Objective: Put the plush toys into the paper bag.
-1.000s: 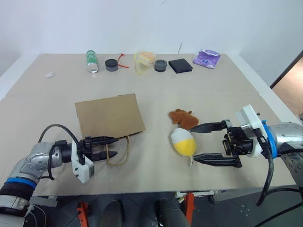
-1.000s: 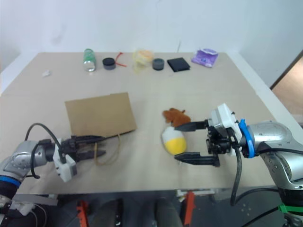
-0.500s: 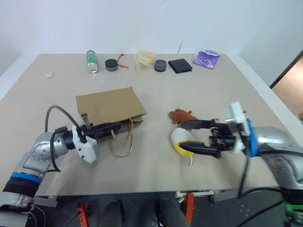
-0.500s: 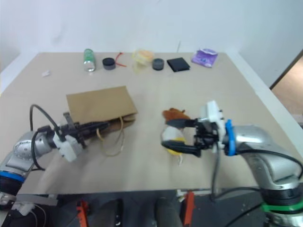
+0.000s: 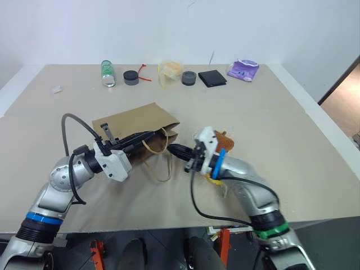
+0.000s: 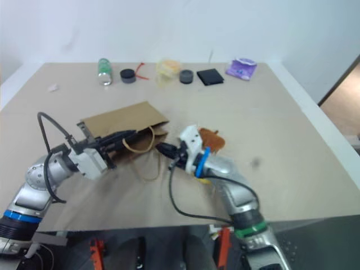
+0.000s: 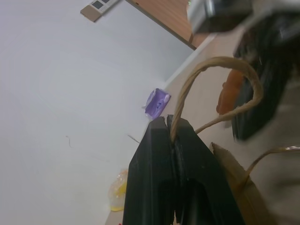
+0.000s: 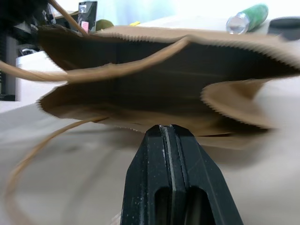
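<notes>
On the table, left gripper pinches paper bag handle; right gripper closed empty.

Right pincer closed, empty, facing paper bag mouth (gaping); green bottle behind.

Two silver-grey metal robot arms, each ringed by a blue band. The left gripper and right gripper each have two long black fingers on a white block housing. Black cables loop from both wrists. The right arm also wears a green band.
</notes>
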Motion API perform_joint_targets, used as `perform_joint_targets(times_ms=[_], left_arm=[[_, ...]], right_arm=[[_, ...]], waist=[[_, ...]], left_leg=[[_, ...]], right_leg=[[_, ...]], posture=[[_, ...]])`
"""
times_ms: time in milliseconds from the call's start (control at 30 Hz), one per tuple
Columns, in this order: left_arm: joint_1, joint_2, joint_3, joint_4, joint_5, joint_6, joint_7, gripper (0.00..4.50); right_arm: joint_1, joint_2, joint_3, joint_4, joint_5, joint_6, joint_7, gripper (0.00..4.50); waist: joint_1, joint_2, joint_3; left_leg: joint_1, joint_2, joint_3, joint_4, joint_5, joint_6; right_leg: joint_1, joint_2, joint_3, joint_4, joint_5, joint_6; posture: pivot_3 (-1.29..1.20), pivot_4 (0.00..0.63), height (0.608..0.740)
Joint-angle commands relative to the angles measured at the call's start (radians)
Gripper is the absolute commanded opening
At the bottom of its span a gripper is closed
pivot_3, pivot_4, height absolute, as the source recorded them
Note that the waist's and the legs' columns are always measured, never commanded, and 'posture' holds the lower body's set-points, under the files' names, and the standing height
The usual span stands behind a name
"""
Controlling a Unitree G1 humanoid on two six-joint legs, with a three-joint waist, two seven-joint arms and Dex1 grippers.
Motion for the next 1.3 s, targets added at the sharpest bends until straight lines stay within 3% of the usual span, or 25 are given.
perform_joint_targets(times_ms=[33,200,333,733,1300], left_arm=[[0.006,-0.01,0.033,-0.06,-0.02,0.026,0.016,0.0],[0.022,-0.031,0.036,-0.098,-0.015,0.062,0.021,0.0],[0.016,-0.064,0.094,-0.113,-0.037,0.142,0.077,0.0],[-0.095,-0.168,0.196,-0.189,-0.083,0.402,0.225,0.0],[-0.182,-0.173,0.209,-0.249,-0.072,0.435,0.256,0.0]], right_arm=[[-0.078,0.068,0.001,0.113,-0.042,-0.083,-0.014,0.02],[-0.195,0.206,-0.035,0.318,-0.059,-0.147,-0.059,0.02],[-0.217,0.253,-0.014,0.4,-0.1,-0.116,-0.087,0.02],[-0.158,0.23,0.046,0.327,-0.176,0.067,-0.109,0.02],[-0.159,0.215,0.047,0.311,-0.19,0.059,-0.074,0.02]], waist=[[0.0,0.0,0.0],[-0.001,0.0,0.0],[-0.001,0.0,0.0],[0.0,-0.003,-0.002],[-0.001,-0.003,-0.002]], left_leg=[[0.0,0.0,0.0,0.0,0.0,0.0],[0.0,0.0,0.0,0.0,0.001,0.001],[-0.001,0.001,0.0,-0.001,0.0,0.001],[-0.001,0.001,-0.001,0.0,0.0,0.001],[-0.001,0.001,-0.001,-0.001,0.0,0.001]], right_leg=[[0.0,0.0,0.0,0.0,0.0,0.0],[-0.001,0.0,0.0,0.0,0.001,0.0],[-0.001,0.001,0.0,0.0,0.001,0.0],[0.0,0.001,0.0,0.0,0.001,0.0],[-0.001,0.001,0.0,0.0,0.001,-0.001]], posture=[[0.0,0.15,0.74],[0.0,0.15,0.74],[0.0,0.15,0.74],[0.0,0.15,0.74],[0.0,0.15,0.74]])
